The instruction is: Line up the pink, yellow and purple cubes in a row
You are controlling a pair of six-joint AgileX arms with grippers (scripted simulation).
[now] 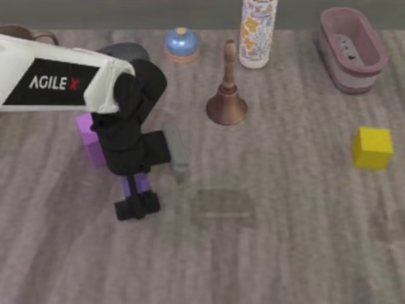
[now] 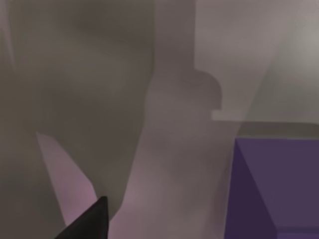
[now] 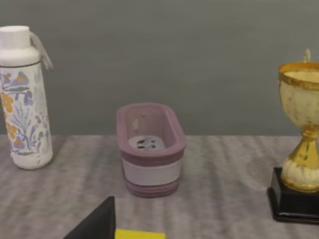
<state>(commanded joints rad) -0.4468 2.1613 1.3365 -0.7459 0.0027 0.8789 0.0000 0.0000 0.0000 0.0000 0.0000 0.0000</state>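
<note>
My left gripper [image 1: 136, 204] hangs low over the left half of the table, open. The small purple cube [image 1: 138, 183] sits right against it, mostly hidden by the wrist. In the left wrist view the purple cube [image 2: 279, 184] stands off to one side of the one dark fingertip [image 2: 92, 221] that shows, and nothing touches it. The pink cube [image 1: 87, 140] lies farther left, half under the arm. The yellow cube [image 1: 372, 147] rests alone at the right. In the right wrist view one finger [image 3: 97, 224] shows beside the yellow cube's edge [image 3: 142, 234]; the right arm is outside the top view.
Along the back stand a blue service bell [image 1: 181, 44], a copper handbell [image 1: 226, 101], a floral bottle [image 1: 256, 31] and a pink oval tub [image 1: 351, 50]. A gold trophy [image 3: 301, 124] shows in the right wrist view. A brown cup [image 1: 22, 31] sits at the back left.
</note>
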